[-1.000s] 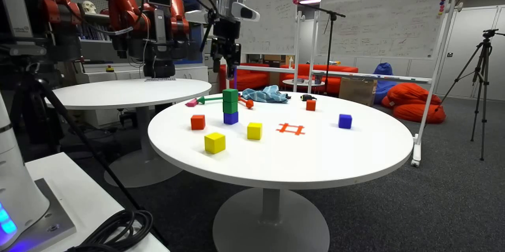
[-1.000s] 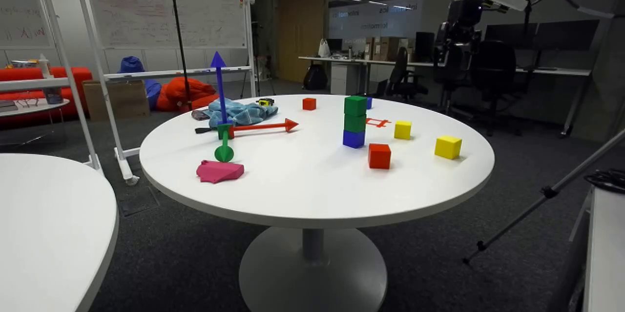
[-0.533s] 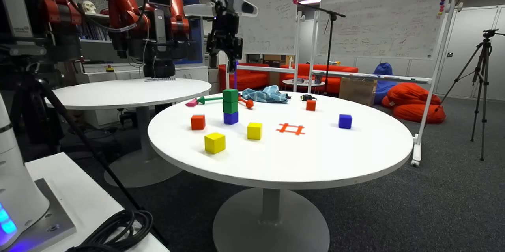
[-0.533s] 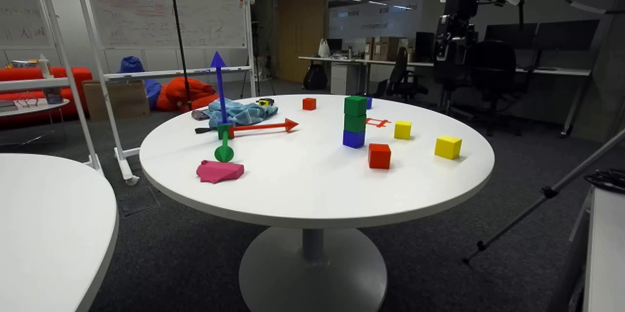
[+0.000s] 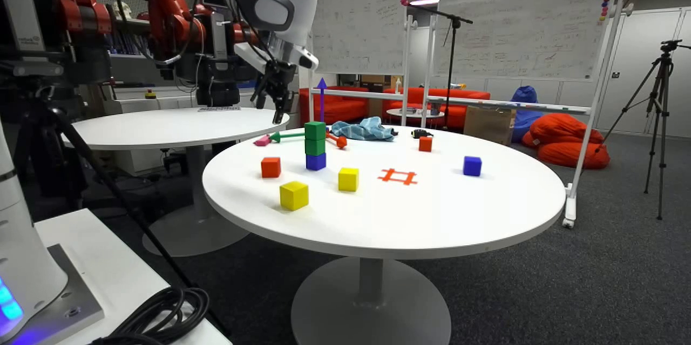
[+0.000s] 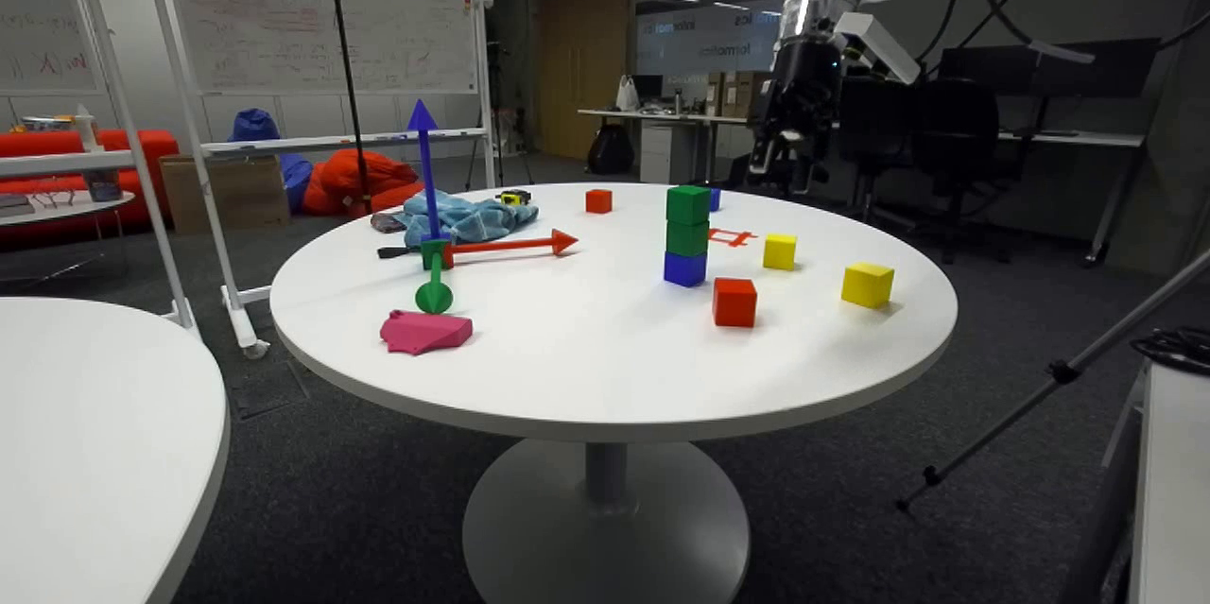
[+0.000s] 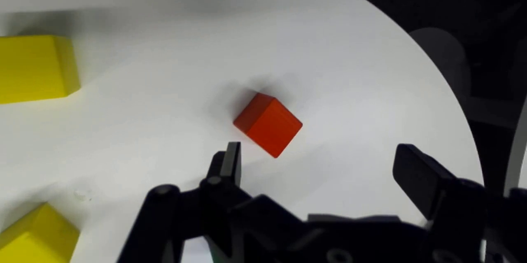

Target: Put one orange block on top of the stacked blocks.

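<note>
One orange block (image 5: 271, 167) sits on the white round table near the stacked blocks; it also shows in an exterior view (image 6: 734, 302) and in the wrist view (image 7: 273, 127). A second orange block (image 5: 425, 143) lies farther off. The stacked blocks (image 5: 315, 146) stand upright, two green cubes over a blue one, also in an exterior view (image 6: 687, 237). My gripper (image 7: 319, 150) is open and empty, well above the table. In the wrist view the near orange block is just ahead of the left finger. The gripper shows tilted in both exterior views (image 5: 270, 109) (image 6: 782, 171).
Two yellow cubes (image 5: 294, 196) (image 5: 349, 179) lie near the stack. A blue cube (image 5: 472, 166) and an orange hash-shaped piece (image 5: 398, 176) lie on the table. An upright blue arrow (image 6: 428, 174), a blue cloth (image 6: 477, 218) and a pink piece (image 6: 425, 332) stand or lie toward one side.
My gripper has come lower and tilted, moving left in both exterior views, toward the side of the near orange block. The blocks have not moved.
</note>
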